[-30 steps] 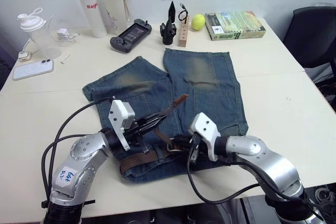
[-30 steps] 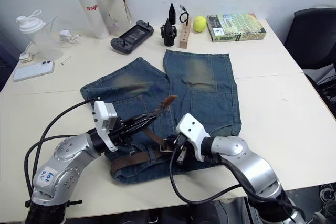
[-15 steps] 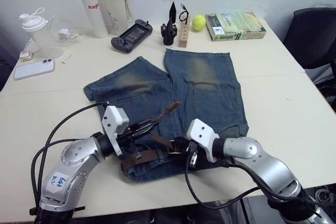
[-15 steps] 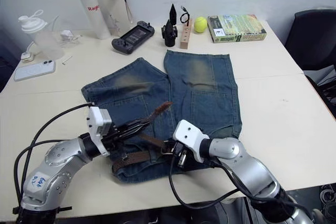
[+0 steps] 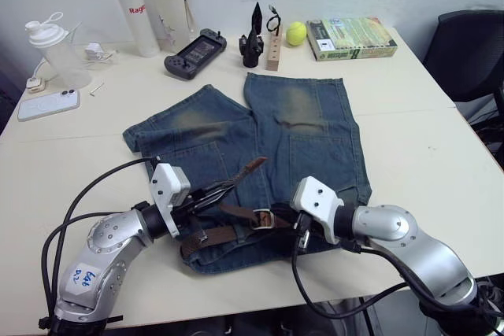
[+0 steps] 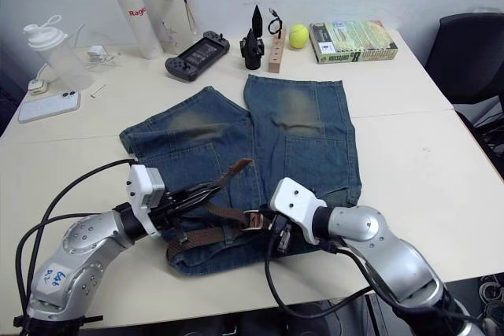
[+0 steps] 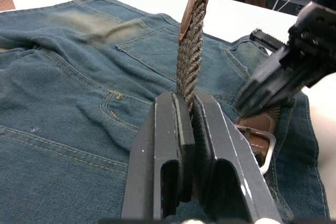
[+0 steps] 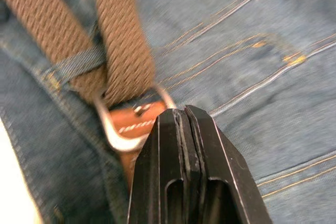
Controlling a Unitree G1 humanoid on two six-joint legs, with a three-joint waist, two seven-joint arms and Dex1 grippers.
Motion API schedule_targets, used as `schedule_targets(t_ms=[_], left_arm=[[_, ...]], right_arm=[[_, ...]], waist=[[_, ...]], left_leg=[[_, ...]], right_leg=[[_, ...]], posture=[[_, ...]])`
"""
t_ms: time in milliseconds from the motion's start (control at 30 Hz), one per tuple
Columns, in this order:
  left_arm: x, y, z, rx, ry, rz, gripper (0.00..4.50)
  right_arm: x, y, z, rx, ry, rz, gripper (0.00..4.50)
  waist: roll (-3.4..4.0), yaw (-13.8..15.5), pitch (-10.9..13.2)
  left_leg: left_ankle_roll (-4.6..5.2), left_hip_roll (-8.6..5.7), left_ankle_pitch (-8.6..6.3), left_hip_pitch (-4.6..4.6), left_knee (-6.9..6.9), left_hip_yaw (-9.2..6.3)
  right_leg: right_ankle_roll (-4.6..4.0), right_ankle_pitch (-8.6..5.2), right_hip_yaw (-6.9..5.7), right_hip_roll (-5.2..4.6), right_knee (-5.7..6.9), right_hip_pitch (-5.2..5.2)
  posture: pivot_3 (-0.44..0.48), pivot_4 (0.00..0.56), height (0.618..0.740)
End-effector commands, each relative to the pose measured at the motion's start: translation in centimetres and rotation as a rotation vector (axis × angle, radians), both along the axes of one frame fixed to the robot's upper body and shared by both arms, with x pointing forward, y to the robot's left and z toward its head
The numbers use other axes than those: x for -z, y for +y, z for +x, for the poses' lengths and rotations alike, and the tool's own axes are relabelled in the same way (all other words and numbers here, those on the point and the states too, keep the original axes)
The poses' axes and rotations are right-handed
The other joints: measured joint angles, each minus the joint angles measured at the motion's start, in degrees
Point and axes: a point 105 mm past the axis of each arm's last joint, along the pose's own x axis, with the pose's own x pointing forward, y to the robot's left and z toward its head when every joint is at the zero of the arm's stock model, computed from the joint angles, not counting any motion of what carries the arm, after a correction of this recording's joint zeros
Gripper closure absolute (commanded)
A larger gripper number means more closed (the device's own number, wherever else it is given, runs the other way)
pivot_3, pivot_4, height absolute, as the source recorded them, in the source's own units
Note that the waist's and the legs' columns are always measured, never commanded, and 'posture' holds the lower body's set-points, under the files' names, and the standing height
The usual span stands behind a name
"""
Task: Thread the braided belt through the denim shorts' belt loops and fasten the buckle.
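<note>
Your left gripper (image 7: 190, 109) pinches the braided belt (image 7: 189, 66) near its tan tip, strap held raised over the denim shorts (image 5: 315, 139) lying flat mid-table. Your right gripper (image 8: 185, 116) has its fingers pressed together, nothing between them, sitting just beside the buckle (image 8: 118, 124) at the waistband. A belt loop (image 8: 79, 62) crosses the strap there.

White table (image 5: 441, 155) w/ denim shorts (image 5: 315, 131), phone (image 5: 47, 105), bottles, game controller (image 5: 194, 53), book (image 5: 350, 37), tennis ball (image 5: 296, 33).
</note>
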Motion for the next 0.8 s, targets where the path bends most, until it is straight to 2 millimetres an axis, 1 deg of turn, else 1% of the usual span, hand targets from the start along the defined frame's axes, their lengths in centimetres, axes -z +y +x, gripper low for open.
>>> schedule_targets(t_ms=[33,333,400,500,633,800], left_arm=[[-1.0,0.2,-0.1,-0.007,-0.050,0.007,4.50],[-1.0,0.0,0.0,-0.004,-0.052,0.013,4.50],[-1.1,0.1,0.1,-0.005,-0.055,0.016,4.50],[-1.1,0.2,0.2,-0.008,-0.057,0.020,4.50],[-1.0,0.2,0.1,-0.007,-0.056,0.025,4.50],[-1.0,0.3,0.1,-0.006,-0.056,0.036,4.50]], right_arm=[[-0.5,1.1,-0.3,-0.039,-0.028,0.011,4.47],[0.3,2.9,0.1,-0.127,-0.041,-0.052,4.47],[1.0,3.0,-0.4,-0.163,-0.033,-0.099,4.47],[1.6,2.9,-0.5,-0.179,-0.035,-0.143,4.47],[1.4,2.7,-0.3,-0.173,-0.054,-0.151,4.47],[0.1,2.0,0.4,-0.113,-0.091,-0.109,4.47]], waist=[[0.00,0.0,0.0],[0.00,0.0,0.0],[0.00,0.0,0.0],[0.00,0.0,0.0],[0.00,0.0,0.0],[0.00,0.0,0.0]], left_leg=[[0.00,0.00,0.00,0.00,0.00,0.00],[0.00,0.00,0.00,0.01,0.00,0.01],[0.00,0.00,0.00,0.00,0.00,0.00],[0.00,0.00,0.00,0.00,0.01,0.00],[-0.01,0.00,0.00,0.00,0.00,0.00],[-0.01,0.00,0.00,0.00,0.00,0.00]], right_leg=[[0.00,0.00,0.00,0.00,0.00,0.00],[0.00,0.00,0.00,0.00,0.00,0.00],[0.00,0.00,-0.01,0.00,0.00,0.00],[0.00,0.00,-0.01,0.00,0.00,0.00],[0.00,0.00,-0.01,0.00,0.00,0.00],[0.00,0.00,-0.01,0.00,-0.01,0.00]], posture=[[0.000,0.150,0.724],[0.000,0.150,0.724],[0.000,0.150,0.724],[0.000,0.150,0.724],[0.000,0.150,0.724],[0.000,0.150,0.724]])
